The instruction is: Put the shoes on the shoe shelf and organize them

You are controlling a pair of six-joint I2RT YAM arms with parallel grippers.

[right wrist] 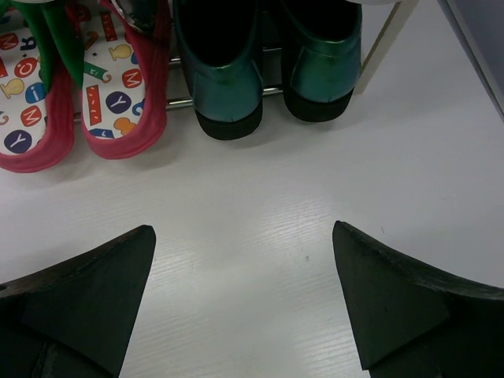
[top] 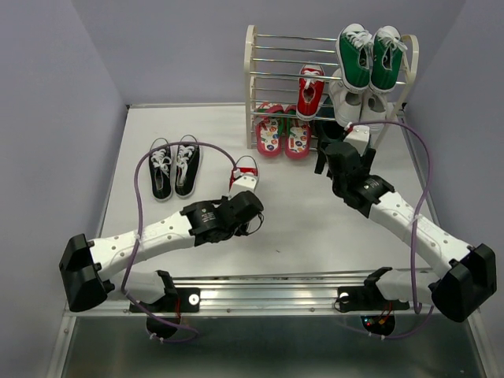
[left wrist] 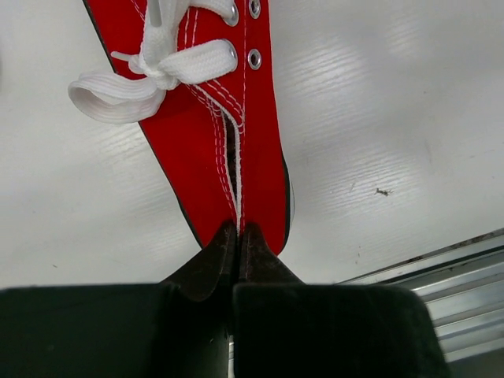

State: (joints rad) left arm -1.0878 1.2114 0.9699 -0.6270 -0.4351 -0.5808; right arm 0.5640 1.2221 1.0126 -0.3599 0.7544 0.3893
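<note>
Left gripper (left wrist: 238,236): fingers pressed together on the heel canvas of the loose red sneaker (left wrist: 260,142), pinching right at the back seam. The shoe is around mid-table, a bit left of centre, toe away from the gripper and toward the far edge. Can't tell if the sole is on the table or just off it.

Right gripper (right wrist: 242,230): fingers spread wide, holding nothing, well above bare tabletop just in front of the shoe shelf (top: 250,79). The shelf stands at the far edge, toward the far-right corner.

Shelf load:
- mate (top: 310,90) on a middle tier, left half
- flip-flops (top: 282,135) bottom left
- green sneakers (top: 368,57) top right, white sneakers (top: 346,106) below them
- dark green pair (right wrist: 228,71) bottom right

Black sneakers (top: 174,167) are on the table near the left edge, not shelved.

Step as I read it: carry the red one to the middle tier, into the gap left of its mate.
- It's a thin pinch on soft canvas at one end, so expect the toe to sag and swing. Lift slowly, no quick wrist rolls.
- Take the toe over the front rod first, then lower so the sole spans two rods. On one rod alone it likely tips through.
- The lace loop (left wrist: 110,98) hangs off the side and could snag a rod. Come down from above rather than sliding along.
- Match the mate's heading and set it just beside, without shoving it.
- The right arm sits close to the shelf front, so come in from the left-edge side.
- Release only once the weight is on the rods.
</note>
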